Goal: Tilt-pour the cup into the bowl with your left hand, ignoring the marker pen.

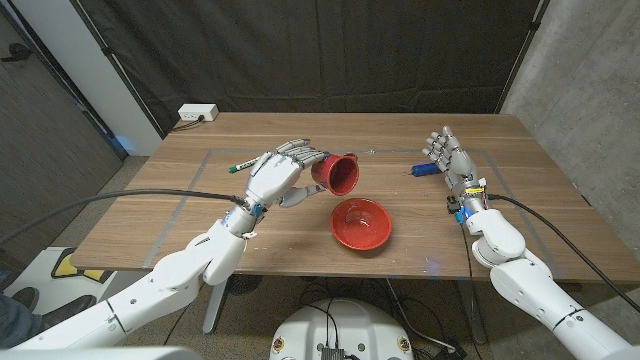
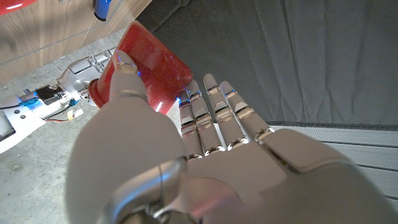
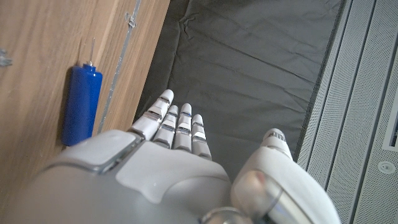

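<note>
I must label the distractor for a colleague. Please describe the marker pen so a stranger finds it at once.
On the wooden table, look behind the left hand, which holds the tilted red cup. The marker pen lies there: thin, white, with a green cap, unlike the thick blue cylinder by the right hand.

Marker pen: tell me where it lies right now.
In the head view the marker pen lies on the wooden table, on the robot's left side, just behind the left robot hand that holds the red cup.
</note>
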